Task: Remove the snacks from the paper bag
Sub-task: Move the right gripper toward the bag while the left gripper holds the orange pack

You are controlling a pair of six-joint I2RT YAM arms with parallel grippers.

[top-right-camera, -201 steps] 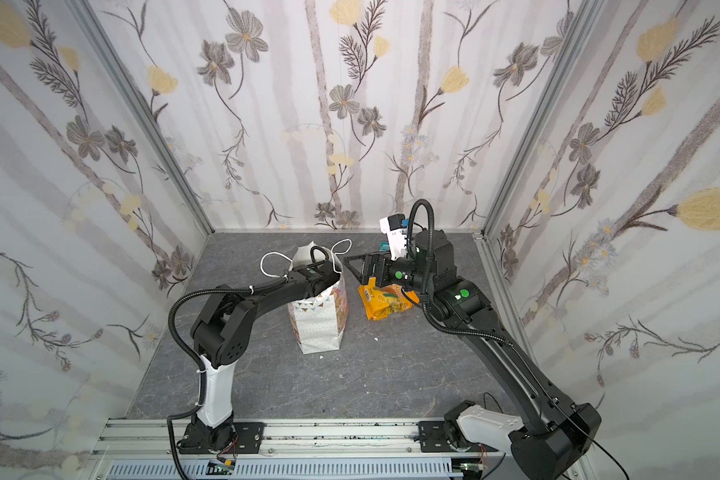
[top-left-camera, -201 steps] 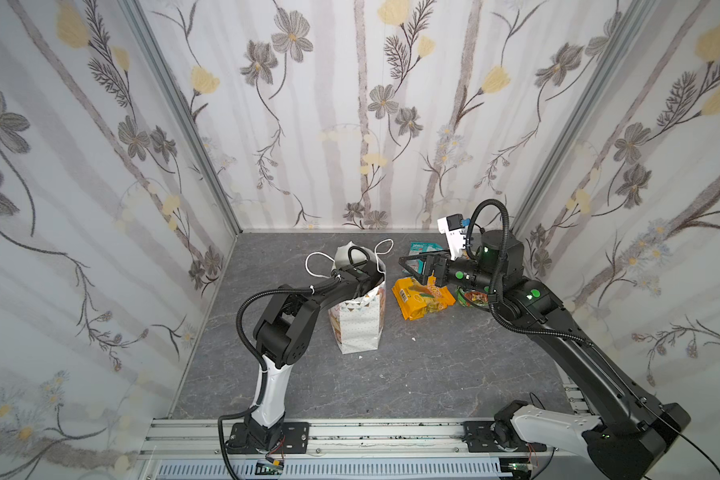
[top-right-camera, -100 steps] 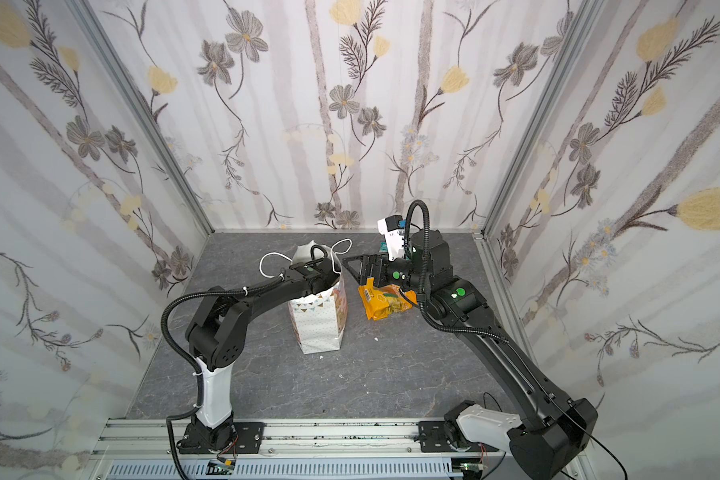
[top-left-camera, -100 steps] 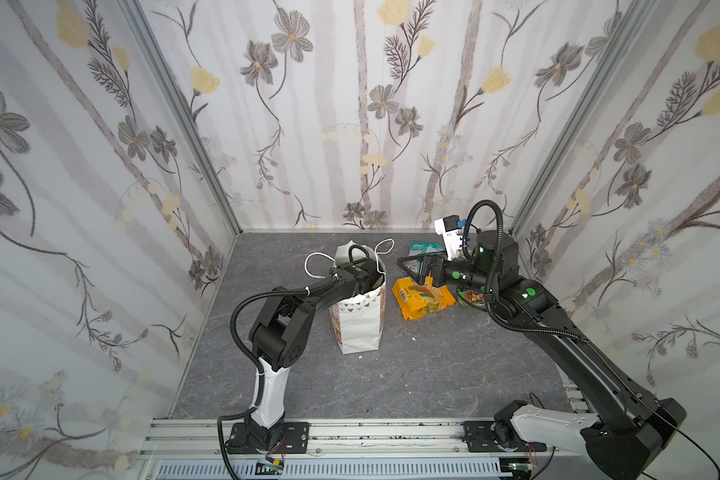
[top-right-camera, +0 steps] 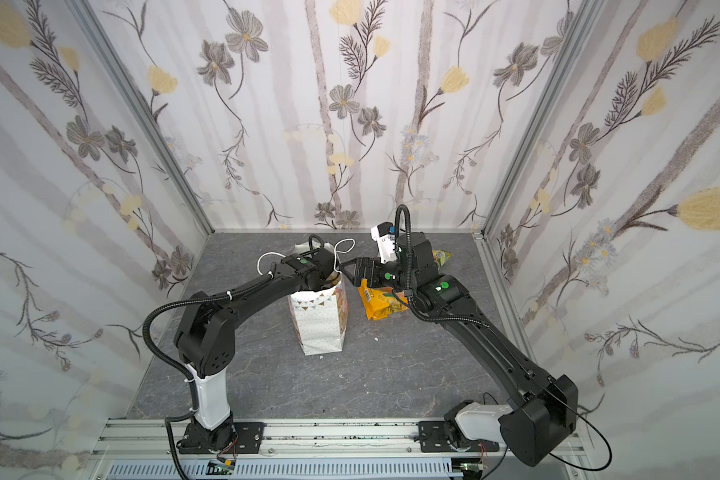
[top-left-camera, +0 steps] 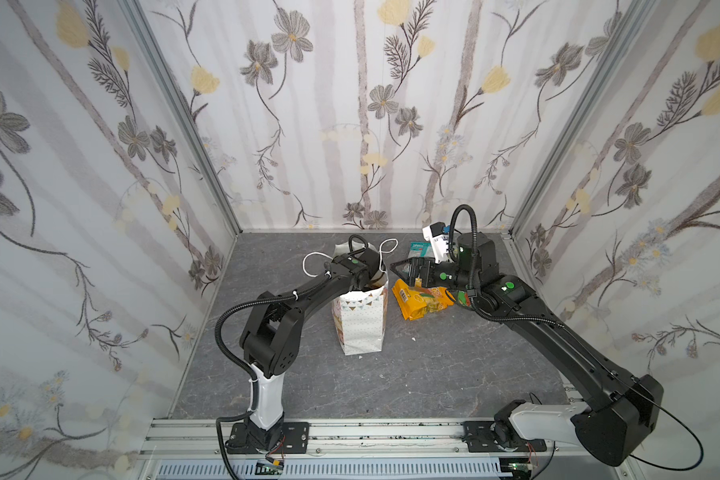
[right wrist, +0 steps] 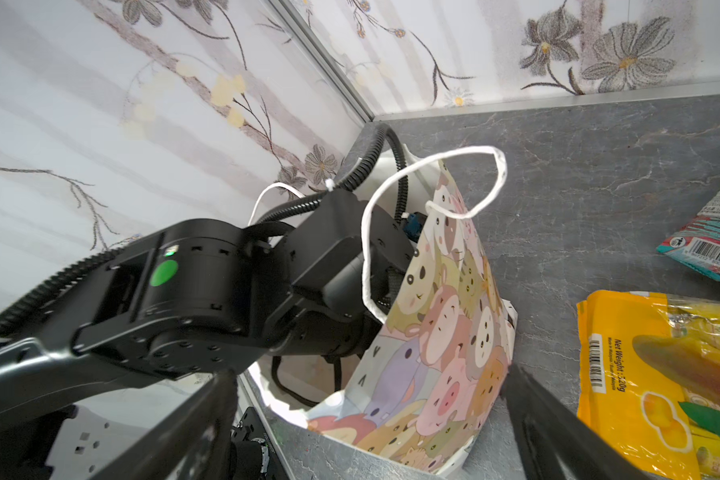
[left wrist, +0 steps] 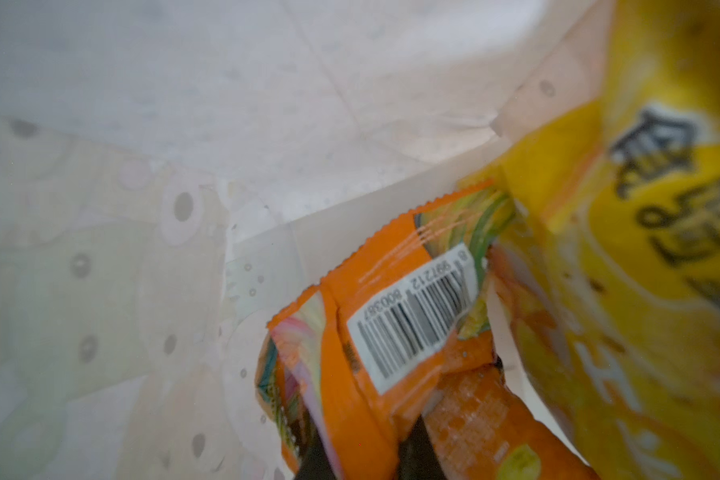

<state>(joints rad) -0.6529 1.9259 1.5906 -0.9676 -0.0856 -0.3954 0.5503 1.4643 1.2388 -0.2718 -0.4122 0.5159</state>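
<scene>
Nearest the camera head, the aluminium rail (top-left-camera: 350,432) is seen, with both arm bases bolted to it. Beyond it, the grey stone-patterned table (top-left-camera: 433,374) is spread out. About the middle of it the paper bag (top-left-camera: 360,320) is stood upright, its mouth open and its white cord handles (top-left-camera: 314,266) flopped outward.

The left arm (top-left-camera: 308,291) is bent down into that mouth, so the left gripper is hidden from above in both top views. In the left wrist view the left gripper (left wrist: 366,453) is shown inside the bag. Its jaws are pinched almost together on the crimped end of an orange packet (left wrist: 375,332) that bears a barcode. A yellow packet (left wrist: 641,249), blurred, is pressed against it.

Just right of the bag's rim the right gripper (top-left-camera: 404,270) is held in the air. Its jaws are spread wide, and nothing is held between them. Under its wrist the large orange-yellow packet (top-left-camera: 420,299) is laid flat on the table, just beside the bag.

Farther back a teal packet (top-left-camera: 418,249) is partly covered by the right wrist camera. A green packet (top-right-camera: 441,255) is glimpsed behind the right arm in a top view, near the flowered back wall (top-left-camera: 362,124).
</scene>
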